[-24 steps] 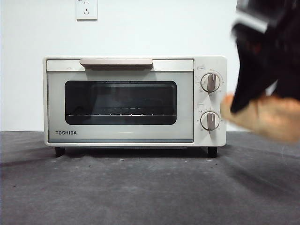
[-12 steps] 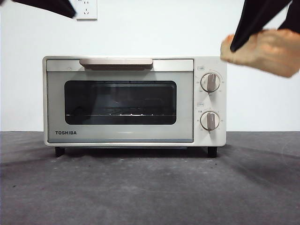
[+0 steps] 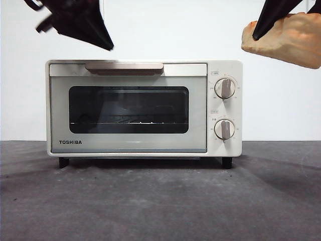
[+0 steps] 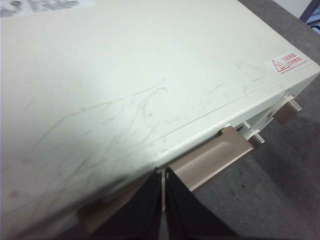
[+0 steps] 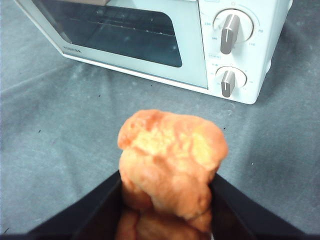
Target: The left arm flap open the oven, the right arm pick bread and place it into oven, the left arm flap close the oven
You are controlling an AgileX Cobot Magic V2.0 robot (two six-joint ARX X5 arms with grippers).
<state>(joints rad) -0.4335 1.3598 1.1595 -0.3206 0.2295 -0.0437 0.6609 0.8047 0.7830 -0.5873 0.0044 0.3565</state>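
Left claw [image 3: 108, 46] has descended; its wrist view shows handle [image 4: 210, 161] underneath.

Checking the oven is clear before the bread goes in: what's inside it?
Through the closed oven window, only a wire rack shows, with nothing visible on it. Corners beyond the glass stay hidden.
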